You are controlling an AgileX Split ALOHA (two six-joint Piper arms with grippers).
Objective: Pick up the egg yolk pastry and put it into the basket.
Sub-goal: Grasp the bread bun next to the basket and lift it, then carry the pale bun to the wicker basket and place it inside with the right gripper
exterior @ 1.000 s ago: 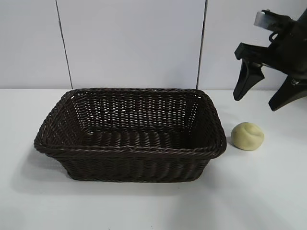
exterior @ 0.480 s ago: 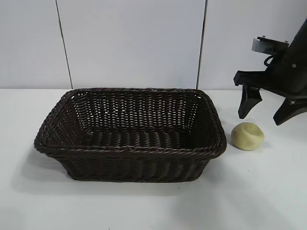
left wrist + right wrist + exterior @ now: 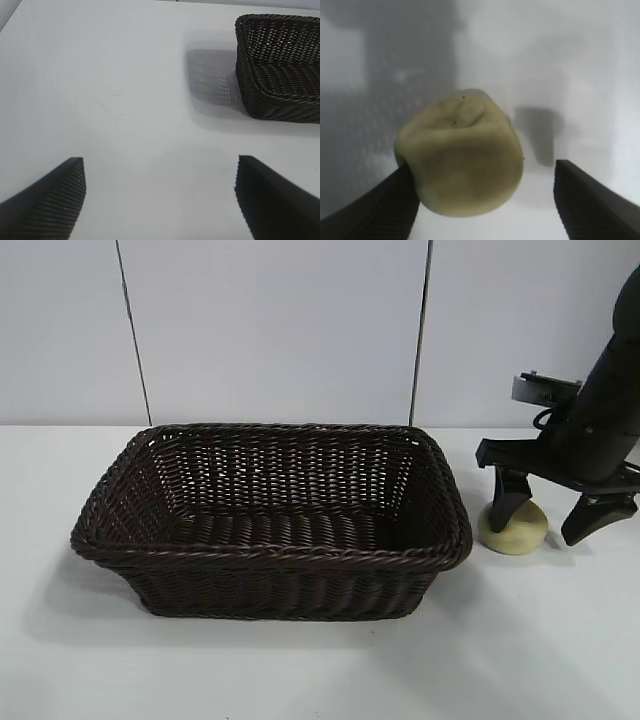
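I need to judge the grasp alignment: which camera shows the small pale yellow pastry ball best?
The right wrist view: the small pale yellow pastry ball fills it, between the right end effector fingers, which are open. The exterior view shows it small, partly behind a finger. The left wrist view misses it.

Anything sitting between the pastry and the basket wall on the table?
Nothing: in the exterior view only a narrow strip of bare white table separates the egg yolk pastry from the basket. The open right gripper straddles the pastry.

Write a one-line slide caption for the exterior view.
Right gripper, open, straddles the egg yolk pastry on the white table, beside the empty wicker basket.
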